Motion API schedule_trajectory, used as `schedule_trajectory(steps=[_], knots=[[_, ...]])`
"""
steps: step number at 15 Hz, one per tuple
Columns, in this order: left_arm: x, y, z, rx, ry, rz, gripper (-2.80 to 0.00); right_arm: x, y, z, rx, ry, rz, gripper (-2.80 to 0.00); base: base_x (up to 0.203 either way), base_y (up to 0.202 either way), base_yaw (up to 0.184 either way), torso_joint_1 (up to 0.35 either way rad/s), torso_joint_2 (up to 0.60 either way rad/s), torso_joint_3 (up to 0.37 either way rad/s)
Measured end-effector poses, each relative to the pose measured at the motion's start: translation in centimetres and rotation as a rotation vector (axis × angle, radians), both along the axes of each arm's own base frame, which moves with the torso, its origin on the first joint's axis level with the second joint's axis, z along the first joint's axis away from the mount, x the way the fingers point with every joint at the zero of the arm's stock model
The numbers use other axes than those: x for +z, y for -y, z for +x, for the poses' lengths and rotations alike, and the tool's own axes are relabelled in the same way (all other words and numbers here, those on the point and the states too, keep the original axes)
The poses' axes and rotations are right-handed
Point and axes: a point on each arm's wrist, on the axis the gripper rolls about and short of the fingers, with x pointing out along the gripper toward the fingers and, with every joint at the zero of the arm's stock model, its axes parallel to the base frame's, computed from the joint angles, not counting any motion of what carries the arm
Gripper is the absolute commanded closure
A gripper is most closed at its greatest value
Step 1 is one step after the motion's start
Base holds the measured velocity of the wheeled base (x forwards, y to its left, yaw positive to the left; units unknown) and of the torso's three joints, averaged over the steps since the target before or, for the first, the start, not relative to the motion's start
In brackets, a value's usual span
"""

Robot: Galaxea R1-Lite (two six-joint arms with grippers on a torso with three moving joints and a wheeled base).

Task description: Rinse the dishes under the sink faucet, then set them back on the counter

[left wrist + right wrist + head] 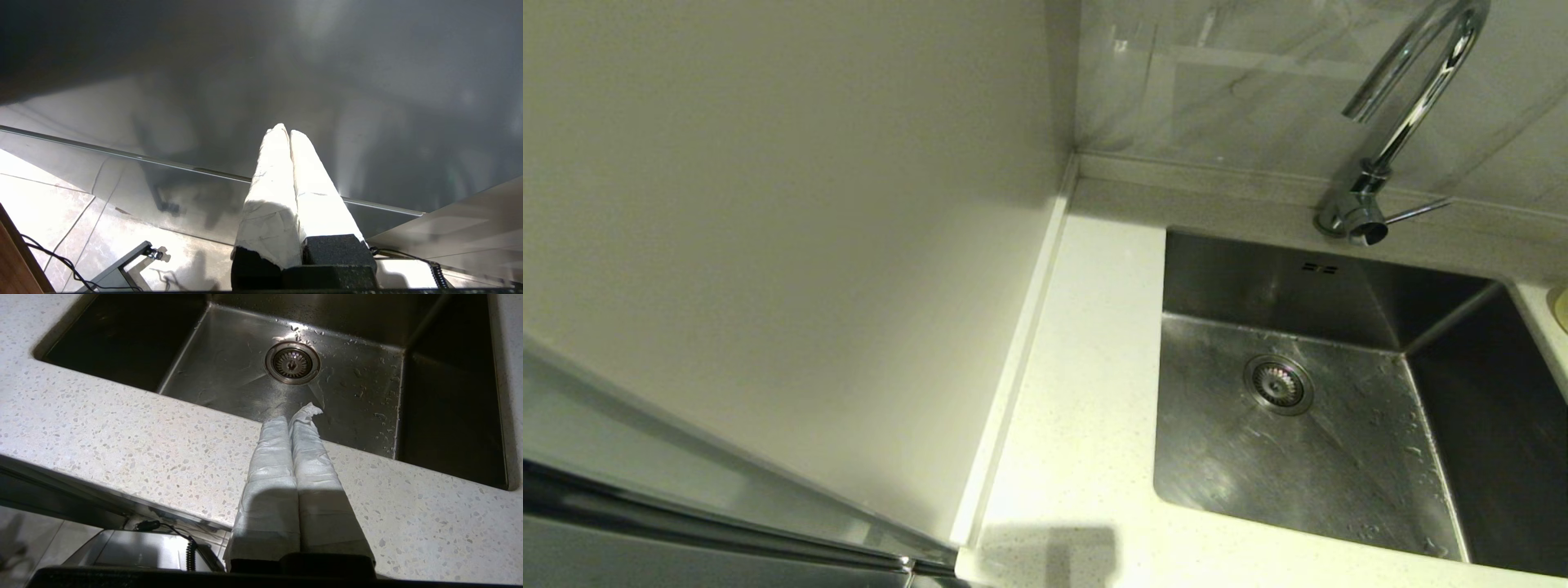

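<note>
The steel sink [1339,465] lies at the right with its drain strainer [1278,384] and overflow slots [1319,267]; drops of water dot its floor. Behind it rises the chrome faucet [1413,90], its thin lever [1417,212] sticking out sideways. No water runs from it. Only a pale yellow rounded edge [1561,307] shows at the right border on the counter [1086,392]; the other bowls are out of view. My right gripper [292,416] is shut and empty over the counter's front strip [122,433], pointing at the sink [229,375]. My left gripper [286,130] is shut and empty, low down before a dark glossy cabinet front.
A plain cream wall panel [792,245] fills the left of the head view, met by the counter's raised edge strip [1021,351]. Marbled tiles [1217,90] back the faucet. The left wrist view shows floor tiles [49,204] and cables [61,263] below the counter.
</note>
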Motion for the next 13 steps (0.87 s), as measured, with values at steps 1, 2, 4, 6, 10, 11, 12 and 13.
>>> schedule_trajectory(steps=[1,2,4,6,10,11,12,13], knots=[[0.00,0.00,0.00,0.000,0.000,0.000,0.00,0.00,0.00,0.00,-0.001,0.000,0.000,0.00,0.000,0.000,0.000,0.000,0.00,0.000],[0.00,0.00,0.00,0.000,0.000,0.000,0.00,0.00,0.00,0.00,-0.001,0.000,0.000,0.00,0.000,0.000,0.000,0.000,0.00,0.000],[0.00,0.00,0.00,0.000,0.000,0.000,0.00,0.00,0.00,0.00,0.000,0.000,0.000,0.00,0.000,0.000,0.000,0.000,0.00,0.000],[0.00,0.00,0.00,0.000,0.000,0.000,0.00,0.00,0.00,0.00,0.000,0.000,0.000,0.00,0.000,0.000,0.000,0.000,0.00,0.000],[0.00,0.00,0.00,0.000,0.000,0.000,0.00,0.00,0.00,0.00,0.000,0.000,-0.002,0.00,0.000,0.000,0.000,0.000,0.00,0.000],[0.00,0.00,0.00,0.000,0.000,0.000,0.00,0.00,0.00,0.00,0.000,0.000,-0.002,0.00,0.000,0.000,0.000,0.000,0.00,0.000],[0.00,0.00,0.00,0.000,0.000,0.000,0.00,0.00,0.00,0.00,-0.001,0.000,-0.001,0.00,0.000,0.000,0.000,0.000,0.00,0.000],[0.00,0.00,0.00,0.000,0.000,0.000,0.00,0.00,0.00,0.00,0.000,0.000,-0.001,0.00,0.000,0.000,0.000,0.000,0.00,0.000]])
